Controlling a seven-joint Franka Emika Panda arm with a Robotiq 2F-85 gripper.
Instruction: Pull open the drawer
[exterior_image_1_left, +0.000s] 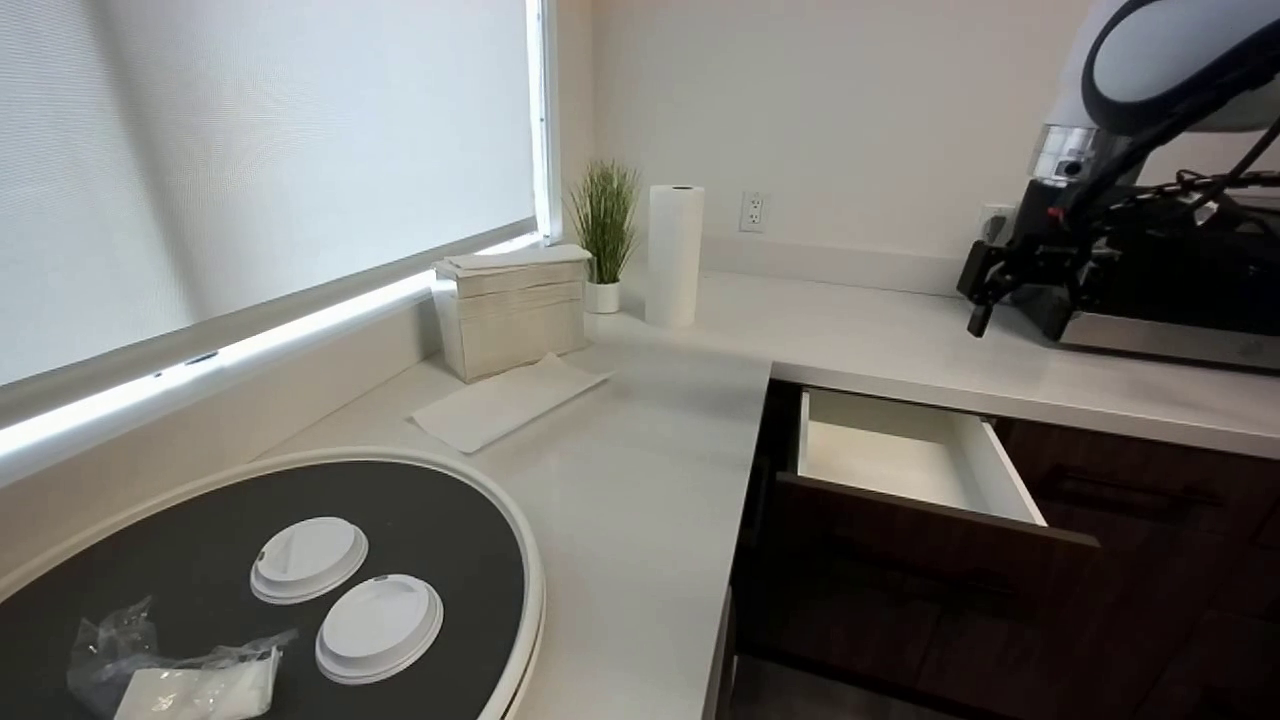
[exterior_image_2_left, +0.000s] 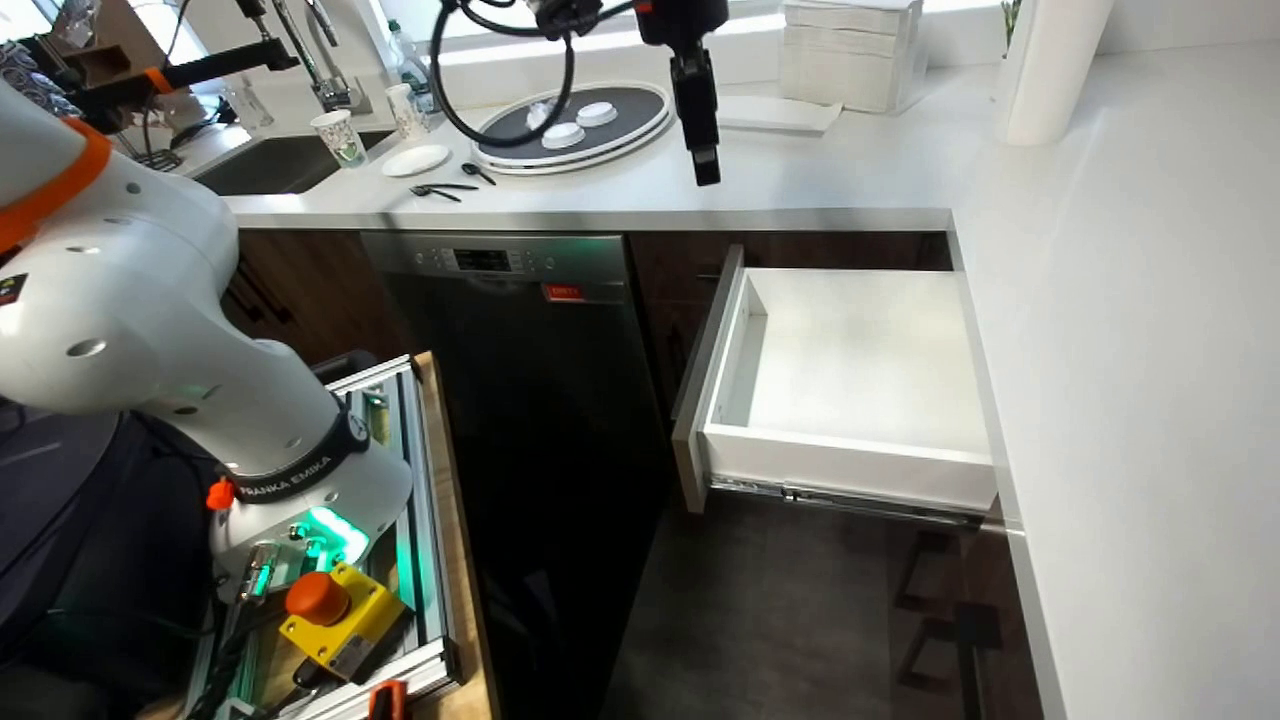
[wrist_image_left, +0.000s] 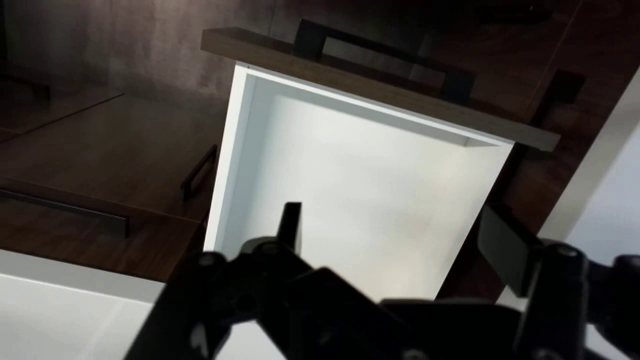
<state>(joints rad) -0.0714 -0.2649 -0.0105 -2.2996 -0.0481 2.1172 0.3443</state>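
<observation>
A kitchen, fitted along an L-shaped counter (exterior_image_2_left: 1130, 400).
In an exterior view, a sink (exterior_image_2_left: 270, 170) and faucet (exterior_image_2_left: 337, 95) are set behind the counter's front edge, patterned cups (exterior_image_2_left: 342, 140) beside them; below the edge come a dishwasher (exterior_image_2_left: 525, 380), dark wooden cabinets (exterior_image_2_left: 320, 290) and, just round the inner corner, a drawer (exterior_image_2_left: 850, 360). Near the back corner stand a paper towel roll (exterior_image_1_left: 674, 255) and a stack of folded paper (exterior_image_1_left: 520, 325).

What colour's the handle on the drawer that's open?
Black; the handle on the drawer shows best in the wrist view.
</observation>
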